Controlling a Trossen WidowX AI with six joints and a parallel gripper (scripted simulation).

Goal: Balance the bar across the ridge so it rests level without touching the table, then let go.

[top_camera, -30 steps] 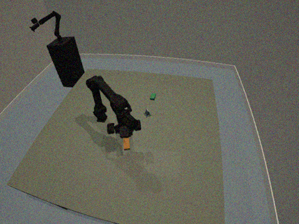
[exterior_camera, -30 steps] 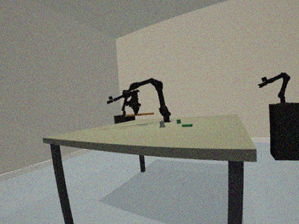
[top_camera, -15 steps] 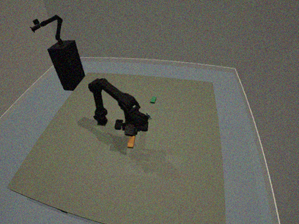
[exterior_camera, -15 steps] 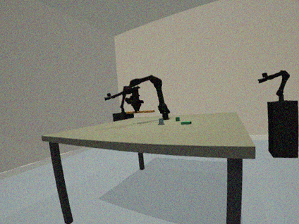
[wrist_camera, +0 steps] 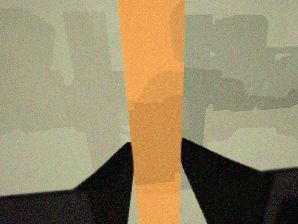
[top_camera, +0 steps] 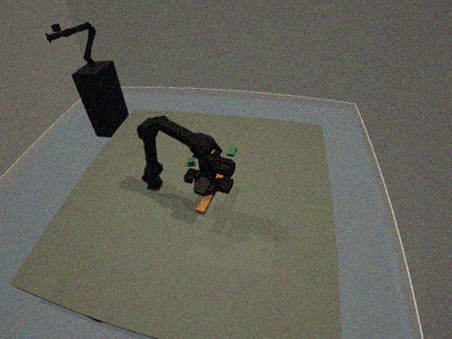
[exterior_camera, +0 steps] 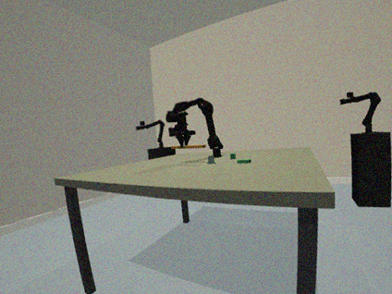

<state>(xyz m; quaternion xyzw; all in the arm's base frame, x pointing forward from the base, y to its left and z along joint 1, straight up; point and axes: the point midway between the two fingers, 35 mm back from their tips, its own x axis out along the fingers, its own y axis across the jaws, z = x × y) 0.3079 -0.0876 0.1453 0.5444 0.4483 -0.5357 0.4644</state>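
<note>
An orange bar (top_camera: 204,204) (exterior_camera: 198,146) (wrist_camera: 152,50) is held above the table, with its long ends sticking out on both sides of the fingers. My gripper (exterior_camera: 184,145) (wrist_camera: 155,145) points down and is shut on the bar, one black finger on each long side. The small grey-blue ridge (exterior_camera: 211,160) stands on the table in the exterior view, to the right of the bar and apart from it. In the top view the arm hides the ridge, the fingertips and the middle of the bar.
A flat green block (top_camera: 231,151) (exterior_camera: 243,162) and a smaller green block (top_camera: 191,161) (exterior_camera: 233,156) lie on the table (top_camera: 146,267) (exterior_camera: 282,179) beyond the ridge. A black pedestal (top_camera: 101,100) (exterior_camera: 371,169) with another arm stands off the table.
</note>
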